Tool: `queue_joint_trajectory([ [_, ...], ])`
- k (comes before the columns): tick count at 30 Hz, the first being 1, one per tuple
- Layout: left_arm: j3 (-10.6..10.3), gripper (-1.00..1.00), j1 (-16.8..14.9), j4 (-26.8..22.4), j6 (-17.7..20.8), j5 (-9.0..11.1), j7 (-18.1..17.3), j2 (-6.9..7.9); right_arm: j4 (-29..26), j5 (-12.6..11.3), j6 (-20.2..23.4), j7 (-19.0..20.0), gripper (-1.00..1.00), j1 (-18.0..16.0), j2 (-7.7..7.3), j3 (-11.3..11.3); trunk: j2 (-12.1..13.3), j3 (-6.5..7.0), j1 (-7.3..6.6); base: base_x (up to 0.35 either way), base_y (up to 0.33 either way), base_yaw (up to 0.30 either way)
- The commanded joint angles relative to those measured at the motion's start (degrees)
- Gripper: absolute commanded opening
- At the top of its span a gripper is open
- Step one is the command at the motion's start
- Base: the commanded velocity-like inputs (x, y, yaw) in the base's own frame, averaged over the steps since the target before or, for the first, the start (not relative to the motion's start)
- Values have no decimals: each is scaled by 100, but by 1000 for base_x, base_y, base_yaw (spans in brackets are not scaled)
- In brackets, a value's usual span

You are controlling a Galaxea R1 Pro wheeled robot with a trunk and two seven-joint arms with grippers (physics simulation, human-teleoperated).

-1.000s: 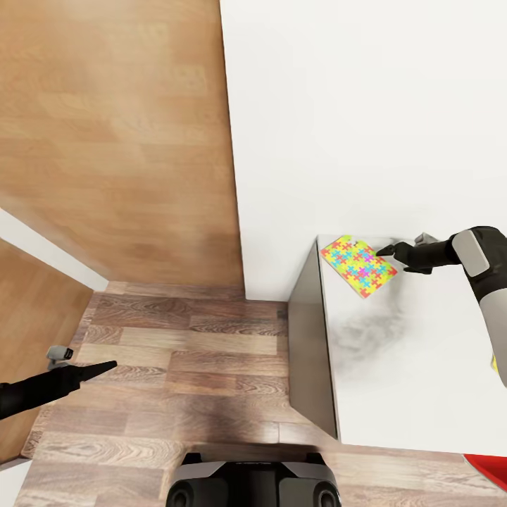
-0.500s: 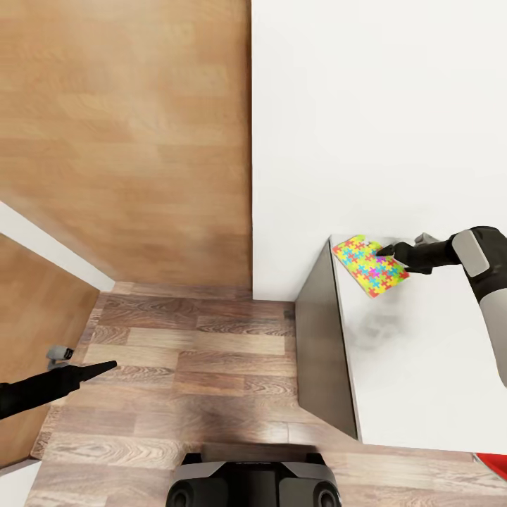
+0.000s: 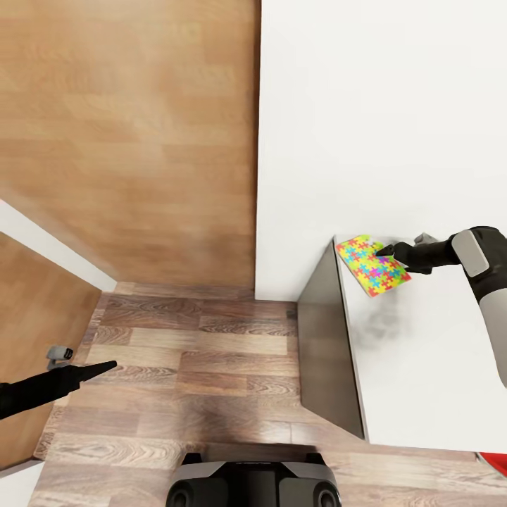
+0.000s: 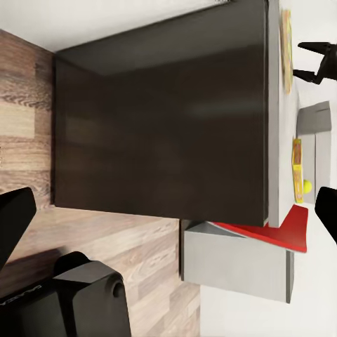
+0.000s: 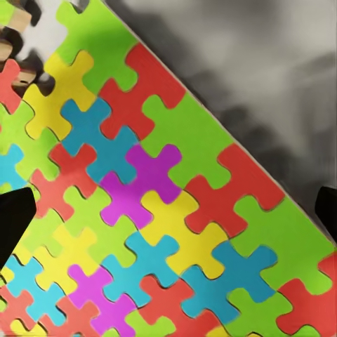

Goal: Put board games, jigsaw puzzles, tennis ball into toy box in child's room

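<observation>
A jigsaw puzzle in bright interlocking pieces lies flat at the far-left corner of the pale table. My right gripper hovers at the puzzle's far edge. In the right wrist view the right gripper is open, with the puzzle spread beneath it. My left gripper hangs over the wood floor, away from the table, and is open. In the left wrist view a small tennis ball shows further along the table top, beside a light-grey toy box. The bed is out of view.
The table's dark end panel drops to the plank floor. A white wall rises behind the table and a wood door panel stands to the left. A red object peeks in at the table's near edge.
The whole picture has shifted, so the camera moved. The table and puzzle now sit further right in view, and the right gripper's tips reach further over the puzzle. The left arm looks unchanged.
</observation>
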Motion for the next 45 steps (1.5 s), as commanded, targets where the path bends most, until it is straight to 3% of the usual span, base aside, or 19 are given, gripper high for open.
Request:
queue_joint_trajectory([
  [1, 0, 100, -2, 0, 61, -4, -24, 1, -1, 58, 17, 61, 100, -5, -3, 9, -9, -7, 3, 0, 58, 0],
  [45, 0, 100, -2, 0, 61, 4, -24, -7, -1, 58, 17, 62, 100, 2, 24, 9, -9, -7, 3, -16, 61, 0],
])
